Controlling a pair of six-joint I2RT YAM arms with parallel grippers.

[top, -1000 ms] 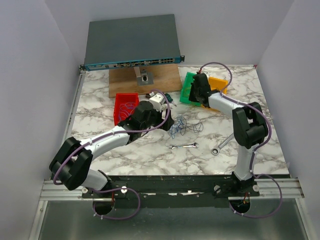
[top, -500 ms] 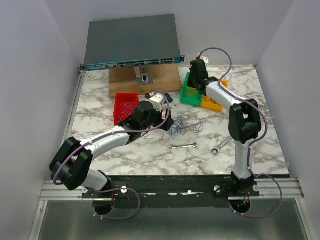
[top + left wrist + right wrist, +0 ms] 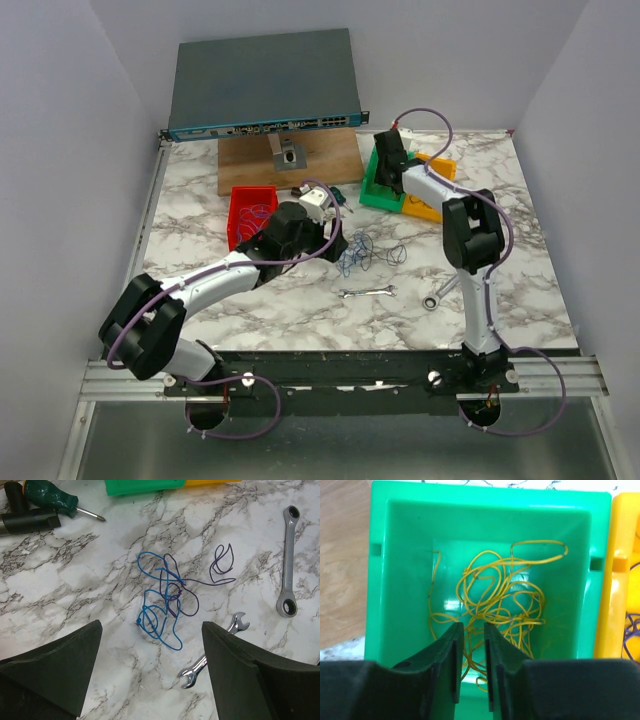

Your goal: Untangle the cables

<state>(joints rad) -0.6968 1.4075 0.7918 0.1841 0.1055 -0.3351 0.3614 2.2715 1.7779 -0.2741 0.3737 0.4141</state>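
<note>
**Materials and surface finishes on the work table**

Table [image 3: 250, 300]: smooth white marble-pattern top with grey veining and a faint sheen. Green bin [image 3: 395, 555]: glossy moulded plastic, reflecting light on its floor; yellow bin [image 3: 620, 580] of like plastic. Cables [image 3: 167, 597]: thin, smooth-coated blue and dark purple wire; yellow wire [image 3: 495, 605] likewise. Wrenches [image 3: 287, 560]: bright polished metal. Left gripper [image 3: 150, 680] fingers [image 3: 50, 670]: matt black. Board [image 3: 290, 160]: matt brown wood.

Tangled cables [image 3: 362, 252] on marble table [image 3: 300, 310], beside wrench [image 3: 366, 292].
</note>
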